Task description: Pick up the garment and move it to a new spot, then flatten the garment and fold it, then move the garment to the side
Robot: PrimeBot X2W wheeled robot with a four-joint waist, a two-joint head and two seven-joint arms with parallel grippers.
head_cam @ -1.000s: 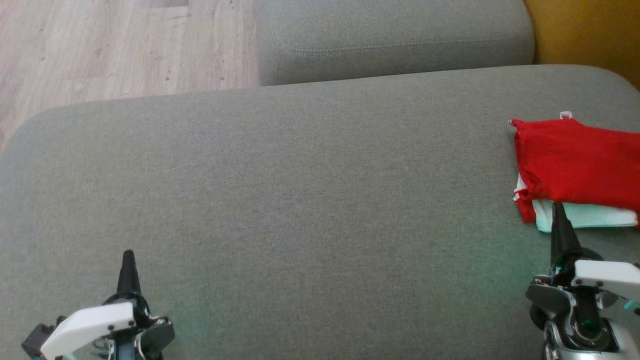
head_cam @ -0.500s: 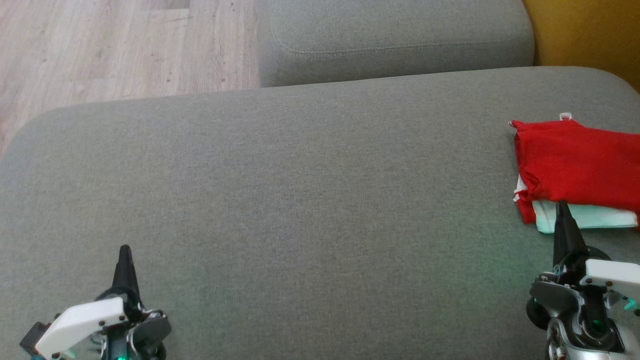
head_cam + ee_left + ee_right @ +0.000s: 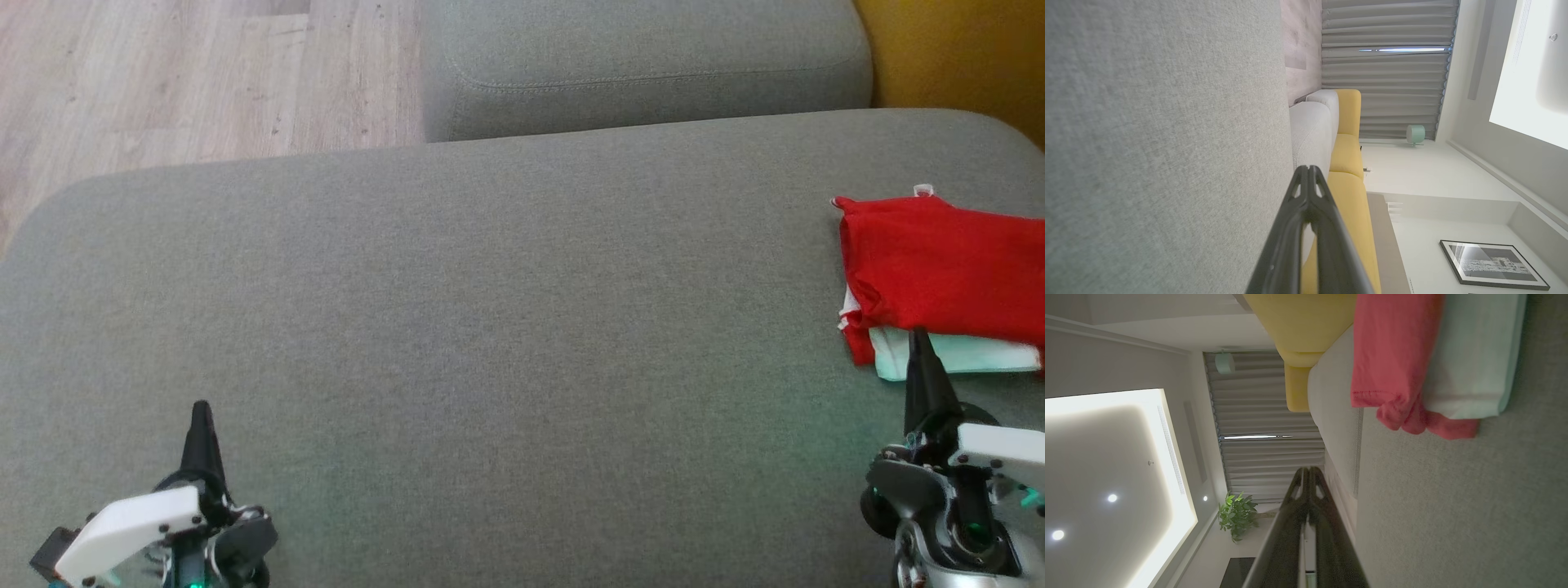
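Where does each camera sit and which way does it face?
Head view: from the head, down onto the cushion; left pincer and right pincer at bottom.
Left wrist view: along the shut left pincer, over cushion toward curtains.
Right wrist view: along the shut right pincer toward the red garment.
Shared: head and right wrist show the red garment.
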